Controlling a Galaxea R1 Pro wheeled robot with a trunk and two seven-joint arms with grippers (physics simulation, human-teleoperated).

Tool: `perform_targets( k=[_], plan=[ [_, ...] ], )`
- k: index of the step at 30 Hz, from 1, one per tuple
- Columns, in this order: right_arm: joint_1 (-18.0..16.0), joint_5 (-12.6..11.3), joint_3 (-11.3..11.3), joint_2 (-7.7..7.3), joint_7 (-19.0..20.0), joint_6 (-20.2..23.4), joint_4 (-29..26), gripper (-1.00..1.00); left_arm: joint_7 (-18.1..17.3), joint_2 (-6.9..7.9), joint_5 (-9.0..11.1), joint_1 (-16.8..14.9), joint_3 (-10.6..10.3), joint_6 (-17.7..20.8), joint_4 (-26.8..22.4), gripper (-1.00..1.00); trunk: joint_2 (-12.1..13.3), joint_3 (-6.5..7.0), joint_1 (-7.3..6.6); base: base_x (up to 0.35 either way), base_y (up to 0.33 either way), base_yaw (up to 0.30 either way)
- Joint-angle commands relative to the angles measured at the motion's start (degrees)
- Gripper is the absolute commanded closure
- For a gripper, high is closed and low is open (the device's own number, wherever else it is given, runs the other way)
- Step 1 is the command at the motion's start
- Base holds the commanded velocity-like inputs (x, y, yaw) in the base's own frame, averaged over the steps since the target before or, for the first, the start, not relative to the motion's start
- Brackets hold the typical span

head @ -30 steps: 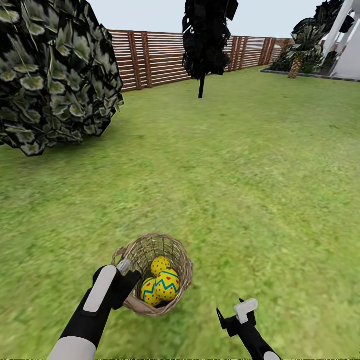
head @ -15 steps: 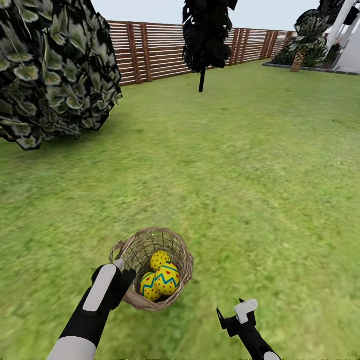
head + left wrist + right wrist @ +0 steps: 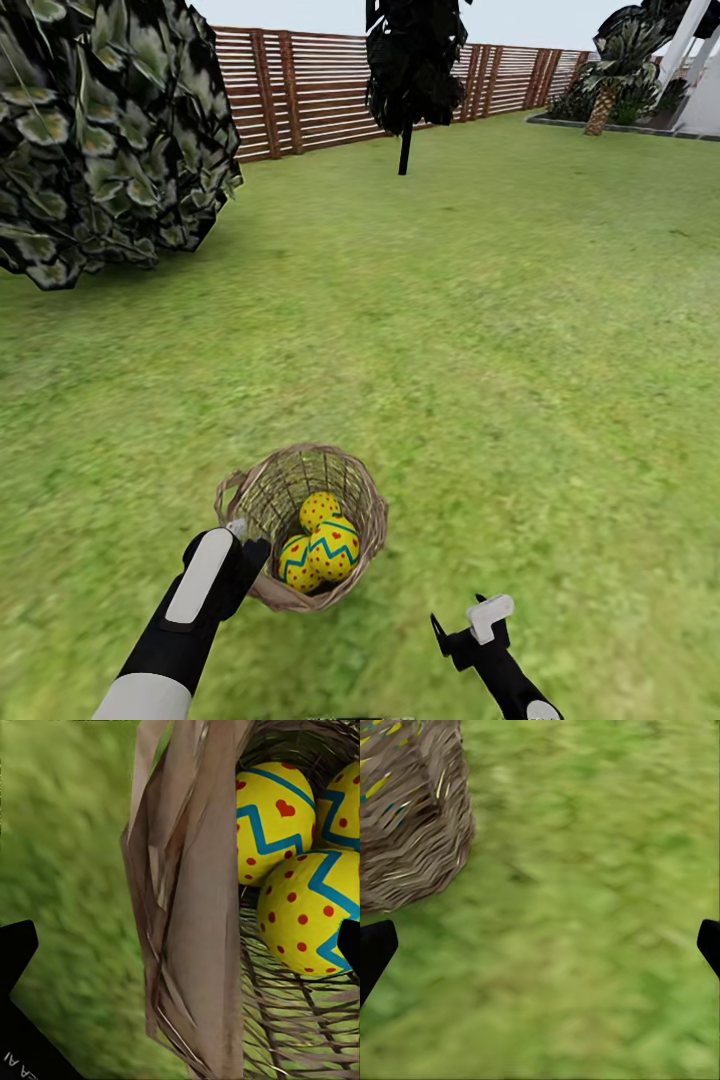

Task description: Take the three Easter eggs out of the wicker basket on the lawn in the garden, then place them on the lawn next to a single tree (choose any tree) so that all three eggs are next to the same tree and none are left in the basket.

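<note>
1. Wicker basket (image 3: 300,525) sits on the lawn (image 3: 500,350), near and left, holding three Easter eggs (image 3: 322,545).
2. Left gripper (image 3: 180,945) straddles the basket wall, jaws wide; grip cannot be confirmed.
3. Right gripper (image 3: 540,945) spread, empty, over grass beside the basket.

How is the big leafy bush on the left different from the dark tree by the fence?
The leafy bush is wide, with pale green-edged leaves hanging low to the lawn; the dark tree is narrow and nearly black. The bush's trunk is hidden, while the dark tree stands on a thin bare stem. The bush is nearer the camera; the dark tree stands farther back, near the wooden fence. Both grow from the same grass.
</note>
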Motion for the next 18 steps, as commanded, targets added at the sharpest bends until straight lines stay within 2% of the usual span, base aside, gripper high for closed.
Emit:
perform_targets(
  k=[1, 5, 9, 18],
  plan=[
    [0.00, 0.04, -0.01, 0.00, 0.03, 0.00, -0.25, -1.00, 0.00, 0.06, -0.05, 0.00, -0.03, 0.00, 0.07, -1.00, -0.42, -0.19, 0.23, 0.000, 0.000, 0.000],
    [0.00, 0.29, -0.02, -0.09, -0.10, 0.43, -2.90, -1.00, 0.11, 0.23, -0.26, 0.00, -0.08, 0.16, 0.10, -1.00, -2.02, -0.91, 1.10, 0.000, 0.000, 0.000],
    [0.00, 0.45, 0.08, -0.28, -0.12, 1.25, -6.69, -1.00, 2.56, 0.19, -0.27, -0.03, -0.09, 0.10, -0.34, -1.00, -3.22, -1.45, 1.76, 0.000, 0.000, 0.000],
    [0.00, 0.53, 0.10, -0.27, -0.17, 1.40, -6.85, -1.00, 2.82, 0.17, -0.10, -0.03, -0.20, 0.41, -0.26, -1.00, -3.63, -1.63, 1.98, 0.000, 0.000, 0.000]
  ],
)
